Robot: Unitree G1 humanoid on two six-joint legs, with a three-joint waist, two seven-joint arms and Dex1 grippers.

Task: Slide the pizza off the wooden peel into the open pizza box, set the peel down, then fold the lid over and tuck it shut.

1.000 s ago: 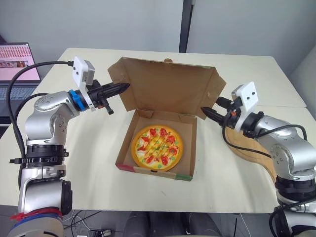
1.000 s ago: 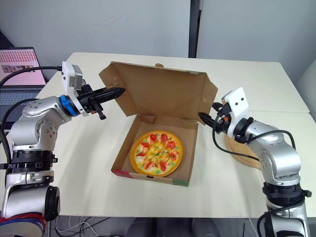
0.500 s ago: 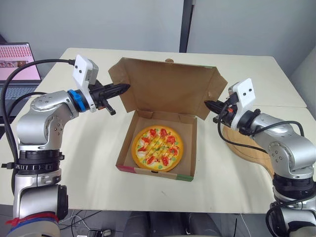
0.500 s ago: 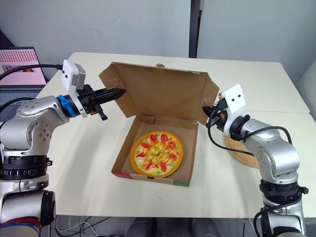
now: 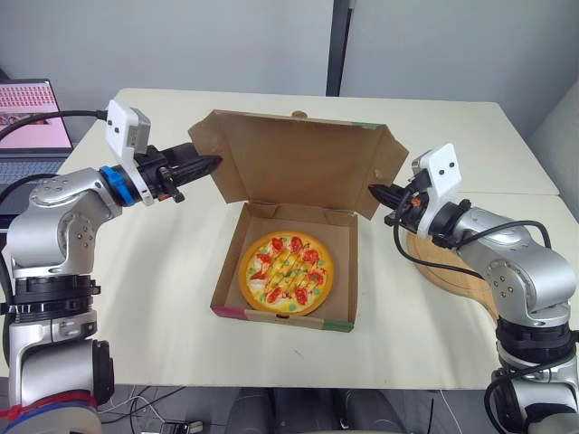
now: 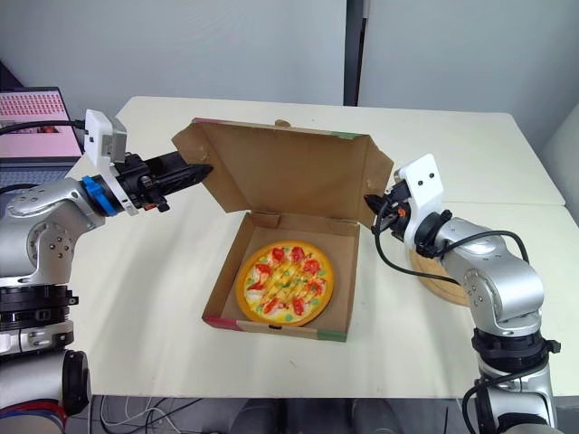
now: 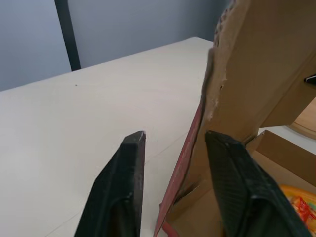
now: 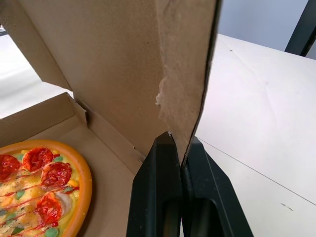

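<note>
The pizza (image 5: pixel 282 273) lies flat inside the pizza box (image 5: pixel 271 316), which stands on the table (image 5: pixel 154 271) approx. in the middle between the two arms. The lid (image 5: pixel 298 163) is up, nearly upright and leaning a bit over the pizza.

The left gripper (image 5: pixel 210 164) is at the lid's left side flap. In the left wrist view its fingers (image 7: pixel 123 182) are apart, w/ the flap's edge between them, close to one finger; whether it touches cannot be told.

The right gripper (image 5: pixel 375 193) is at the lid's right side flap. In the right wrist view its two fingers (image 8: pixel 163 197) are pressed together on the edge of this flap, so it is clamped on the lid.

The wooden peel (image 5: pixel 457 285) lies flat on the table at the right of the box, partly under the right arm and apart from the box. A laptop (image 5: pixel 32 113) w/ a lit screen is at the far left.
</note>
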